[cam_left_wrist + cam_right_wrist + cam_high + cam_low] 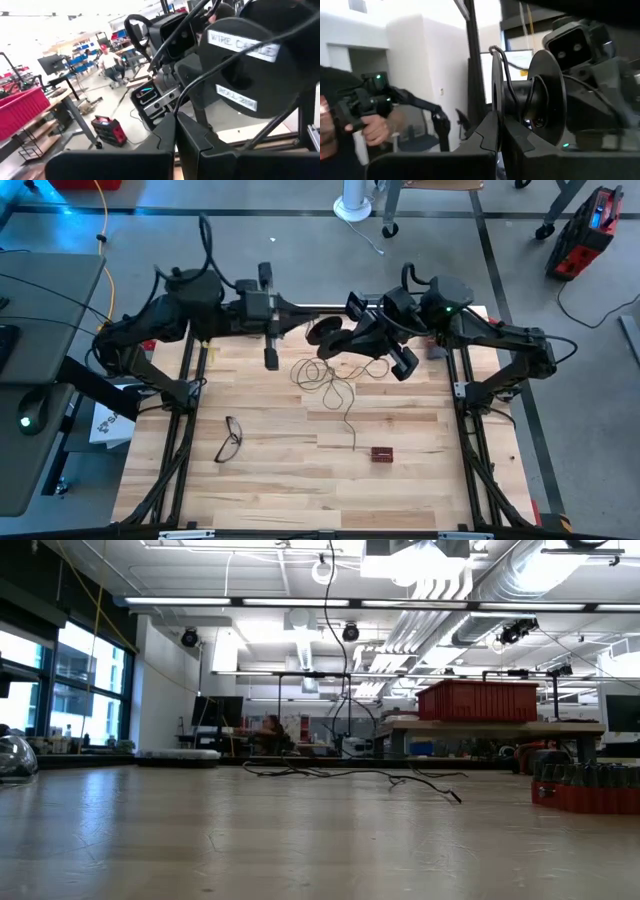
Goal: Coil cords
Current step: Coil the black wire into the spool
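Reel [324,333]: black, lifted over the table's [270,480] far edge, pinched in my right gripper [338,340]. My left gripper [300,326] at its 9 o'clock; fingers shut. Wire [335,380]: loose loops at reel's 6 o'clock.

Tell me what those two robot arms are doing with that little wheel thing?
They are winding a thin dark wire onto a small black reel. Both arms reach toward the middle at the far side of the wooden table, and the reel is held up in the air between the left gripper and the right gripper. Most of the wire lies in loose loops on the table below. A pair of eyeglasses and a small red block sit nearby, untouched.
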